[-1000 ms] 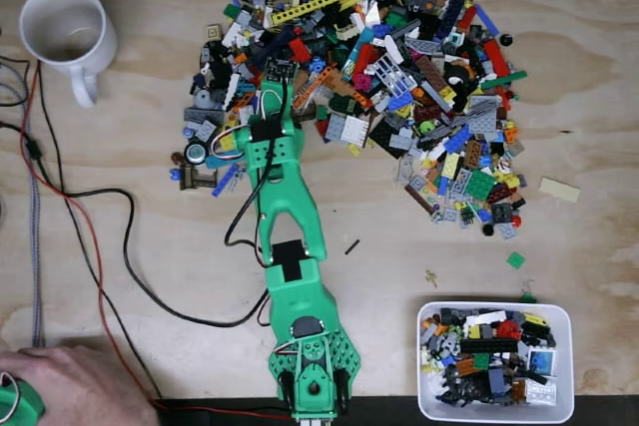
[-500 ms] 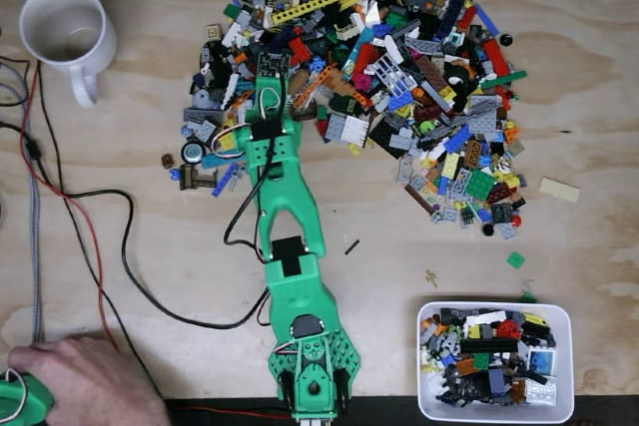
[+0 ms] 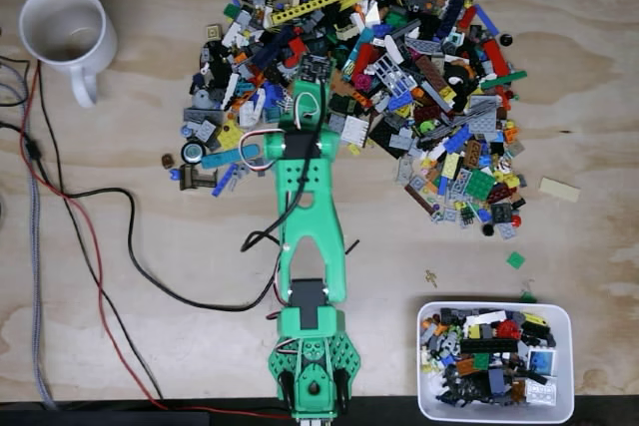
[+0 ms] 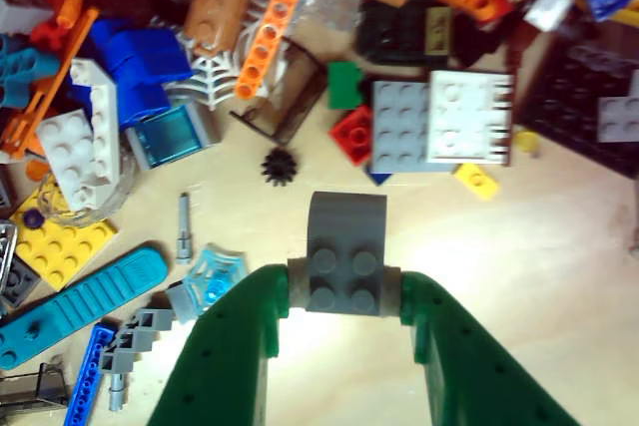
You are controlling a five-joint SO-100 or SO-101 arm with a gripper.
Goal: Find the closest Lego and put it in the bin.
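The green two-finger gripper is clamped on a dark grey studded Lego brick with one rounded end, at the near edge of the big colourful pile of Lego pieces. The small white rectangular plastic bin stands near right, well apart.

From my fixed view I see a white mug standing at the upper left of the frame on the plywood table. Black and red cables trail down the left side, curving toward the bottom centre.
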